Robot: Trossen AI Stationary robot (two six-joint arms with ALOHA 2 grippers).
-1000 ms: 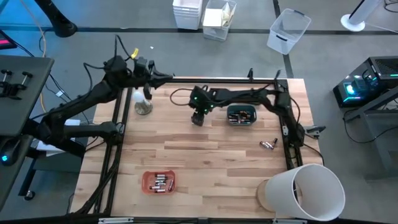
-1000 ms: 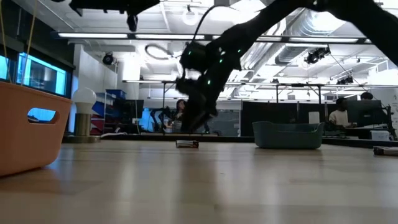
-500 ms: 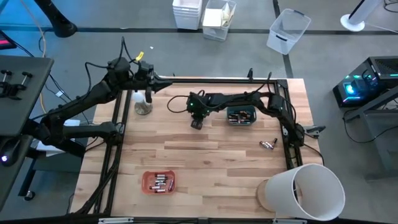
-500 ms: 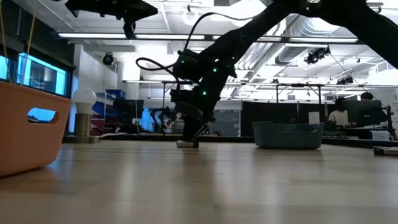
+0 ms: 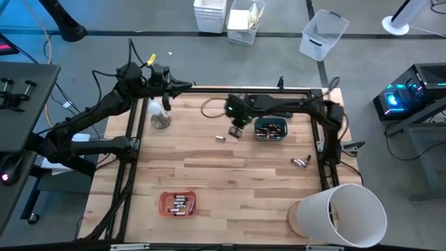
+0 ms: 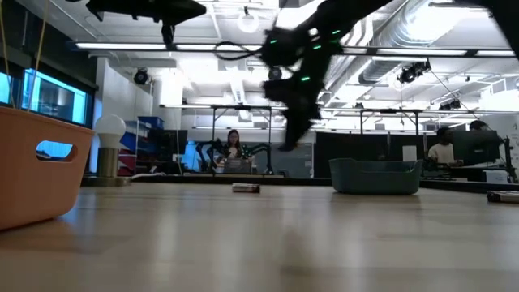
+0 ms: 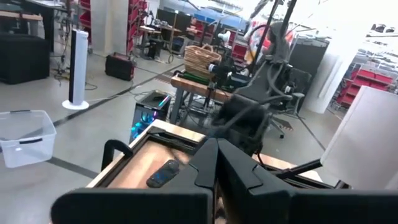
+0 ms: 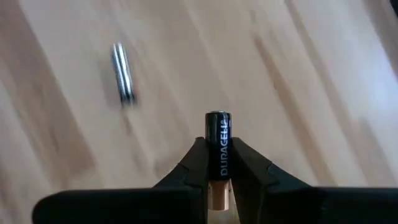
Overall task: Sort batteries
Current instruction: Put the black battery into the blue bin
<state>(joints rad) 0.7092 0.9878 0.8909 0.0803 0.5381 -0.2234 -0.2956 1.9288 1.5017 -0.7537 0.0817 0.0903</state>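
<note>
the right gripper (image 8: 217,163) has closed its jaws on a battery (image 8: 217,155), a black cell with a copper end, held upright between the two fingers with its top standing clear above them. a second ago those jaws stood wide over the middle of the table (image 5: 230,174); half a second ago they were down at the wood beside a lying cell; now the arm has lifted and swung toward the dark teal bin (image 5: 270,130), and in the low view the gripper hangs well above the table.

one cell (image 5: 221,137) is still lying where the pick was made (so there were apparently two together, and only one came up). in the right wrist view a silvery cell (image 8: 123,80) shows on the wood below the held one, probably that same leftover.

the left gripper (image 5: 164,106) waits with jaws closed at the far left corner, above the small lamp (image 5: 159,115).

what this means for the task: the grasp looks to have succeeded and the carry is under way, likely to the teal bin, which already holds several cells. still to sort are the leftover cell and a pair of batteries (image 5: 301,162) near the right edge. the orange tray (image 5: 178,203) near the front holds a row of others.
</note>
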